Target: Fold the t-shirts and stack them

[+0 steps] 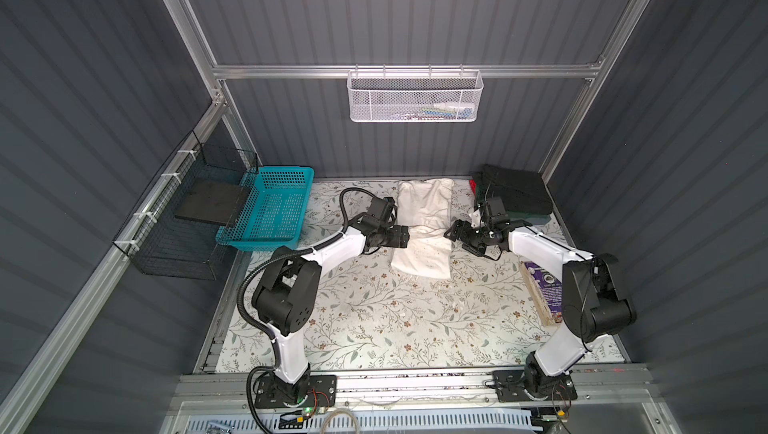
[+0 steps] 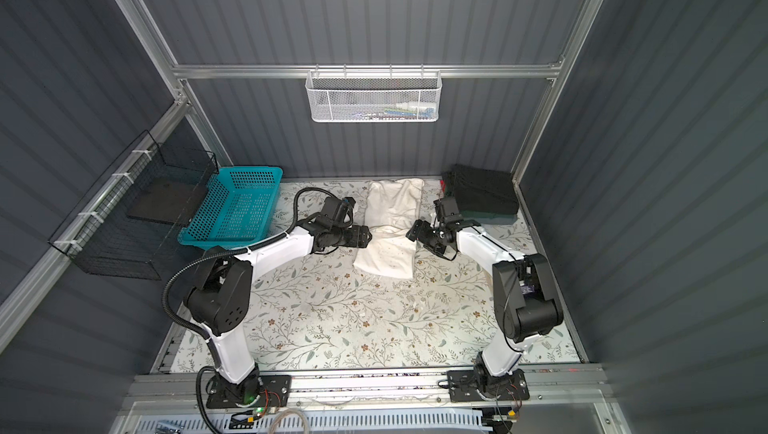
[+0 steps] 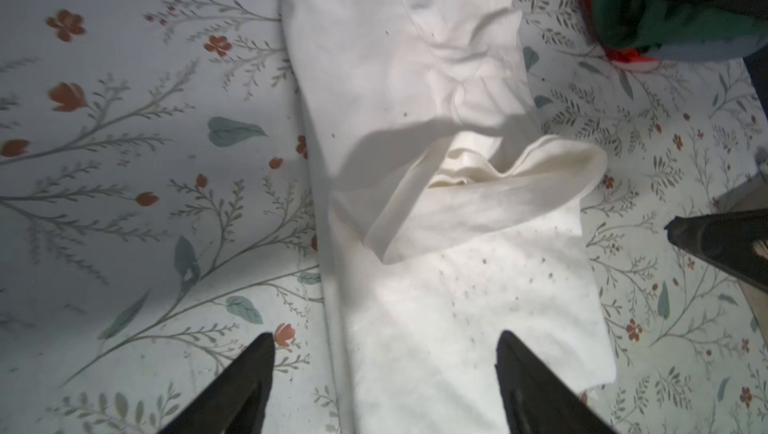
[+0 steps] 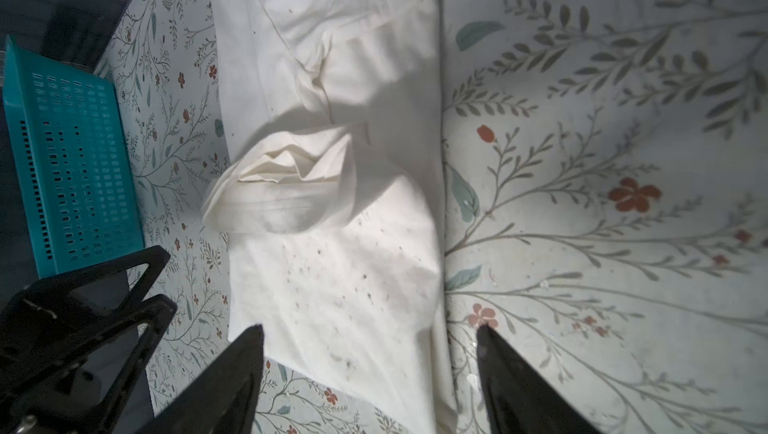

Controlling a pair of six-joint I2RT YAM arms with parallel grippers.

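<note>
An off-white t-shirt (image 1: 424, 224) (image 2: 392, 220) lies as a long narrow strip on the floral table cover, running from the back wall toward the front. A loose flap (image 3: 478, 203) (image 4: 282, 199) is bunched across its middle. My left gripper (image 1: 406, 237) (image 2: 368, 236) (image 3: 384, 340) hovers open at the strip's left edge, with nothing between its fingers. Facing it, my right gripper (image 1: 449, 231) (image 2: 411, 230) (image 4: 369, 330) stands open at the right edge, also empty. A stack of folded t-shirts (image 1: 515, 195) (image 2: 482, 195), black on top over dark green and red, sits at the back right corner.
A teal plastic basket (image 1: 270, 211) stands at the back left beside a black wire basket (image 1: 187, 224) on the left wall. A white mesh basket (image 1: 415, 95) hangs on the back wall. A printed box (image 1: 540, 290) lies by the right arm.
</note>
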